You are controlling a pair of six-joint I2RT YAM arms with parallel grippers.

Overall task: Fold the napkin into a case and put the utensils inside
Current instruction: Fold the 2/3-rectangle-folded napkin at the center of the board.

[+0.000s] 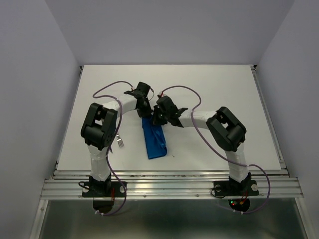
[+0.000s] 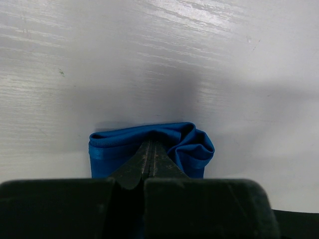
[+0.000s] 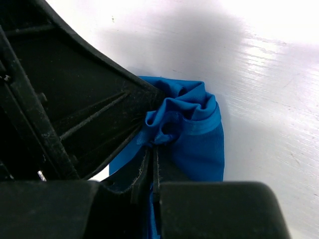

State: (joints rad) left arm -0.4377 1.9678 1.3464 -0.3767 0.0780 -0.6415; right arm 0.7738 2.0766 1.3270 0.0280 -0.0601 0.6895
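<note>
Napkin [image 1: 154, 141] lies as a narrow blue strip near the middle of the table [image 1: 224, 99], running from between your two arms back toward the near edge. Its far end is bunched and creased, and that is where you have both tools.

Your left gripper [image 2: 151, 145] has its jaws pressed together on the far edge of the cloth. In the left wrist view the blue hem wraps round the fingertips and puffs up into a fold on the right. Your right gripper [image 3: 153, 150] is also clamped on the napkin. Its jaws are together, with a crumpled knot of cloth pinched at the tips. The black body of the left gripper sits just beside it and fills the left of that view. From above, the two grippers meet over the strip's far end, almost touching.

Your fork [image 1: 120, 143] lies on the table left of the napkin, apart from it. Its tines show just beside the left arm [image 1: 99, 129], and the handle is hidden under the arm.
</note>
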